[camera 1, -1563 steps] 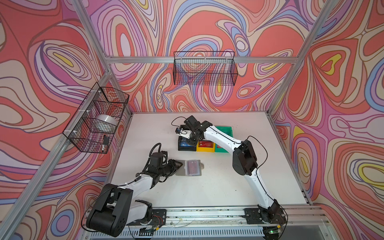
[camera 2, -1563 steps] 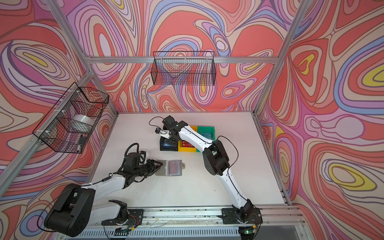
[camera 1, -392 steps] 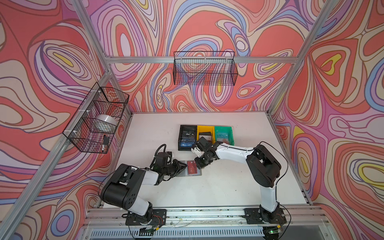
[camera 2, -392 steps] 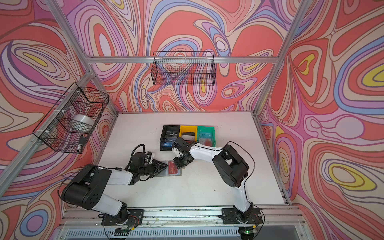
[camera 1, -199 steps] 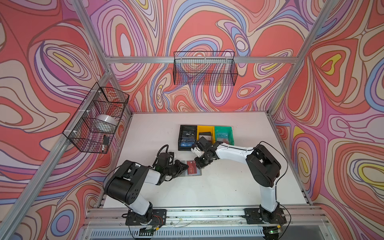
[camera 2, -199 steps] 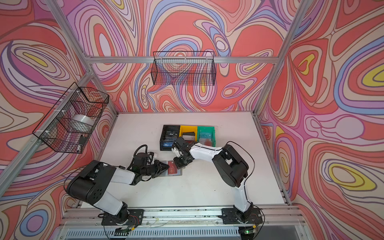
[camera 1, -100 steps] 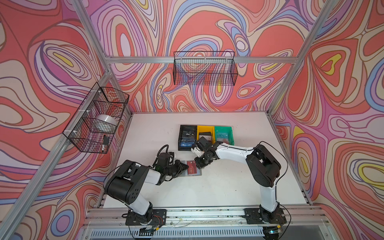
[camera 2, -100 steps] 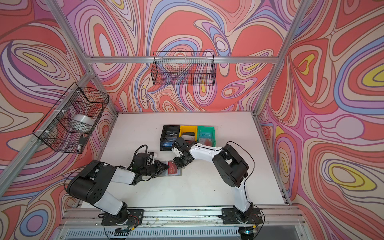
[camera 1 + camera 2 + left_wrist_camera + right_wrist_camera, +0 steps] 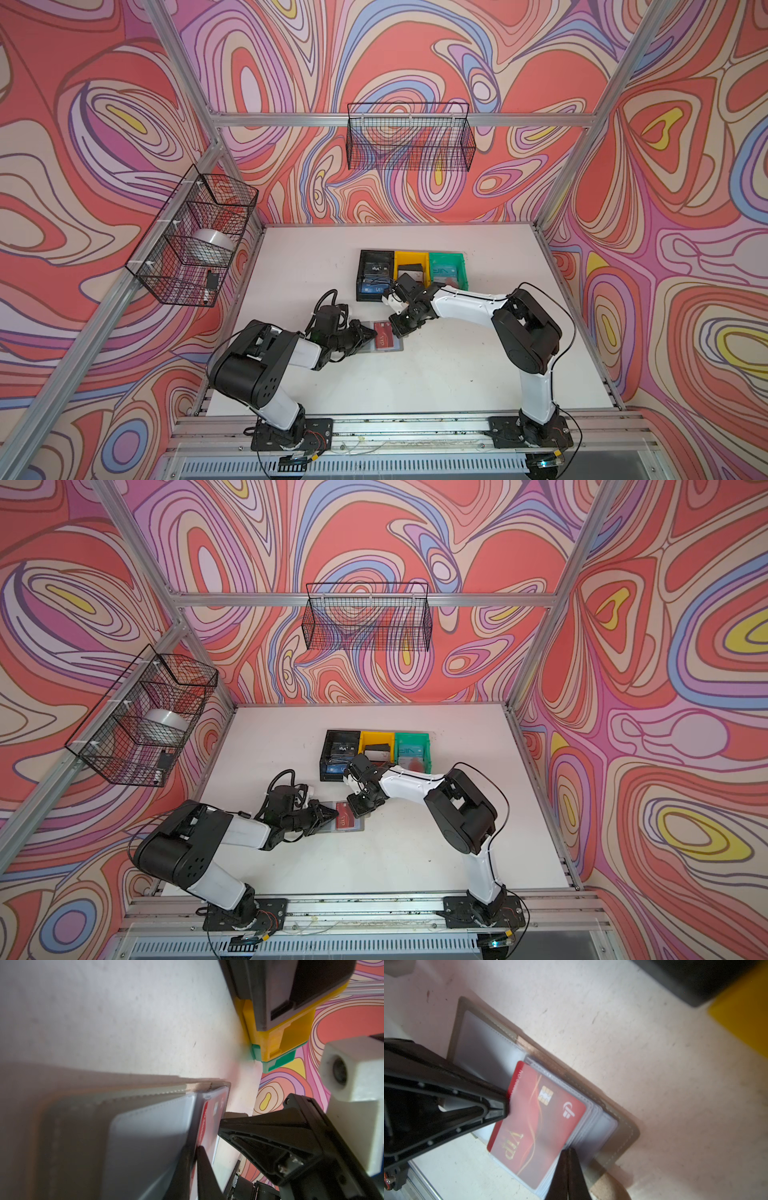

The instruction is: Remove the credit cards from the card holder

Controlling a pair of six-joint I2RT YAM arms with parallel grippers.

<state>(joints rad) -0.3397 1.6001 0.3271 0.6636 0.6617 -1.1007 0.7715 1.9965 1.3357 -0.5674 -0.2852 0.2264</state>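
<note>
**Red card pinched at its edge, holder pinned down**

The card holder [image 9: 397, 348] lies open near the middle of the table [image 9: 457, 374], between the row of bins and the front edge. The red card [image 9: 537, 1118] is seen partly drawn out of its clear sleeve. The left gripper [image 9: 505, 1106] is closed almost flat on the card's free edge, so the card is judged to be pinched. The right gripper [image 9: 568, 1153] is pressed together with nothing between its jaws. Its tip is set on the stacked sleeve pages just beside the card, apparently to hold them down.

Only a narrow strip of card is gripped, so it could be lost once pulled. If sleeve film has been caught with it, the whole holder could be dragged along. The pinning tip could also be skidded off the slick plastic, and the pages lifted
</note>
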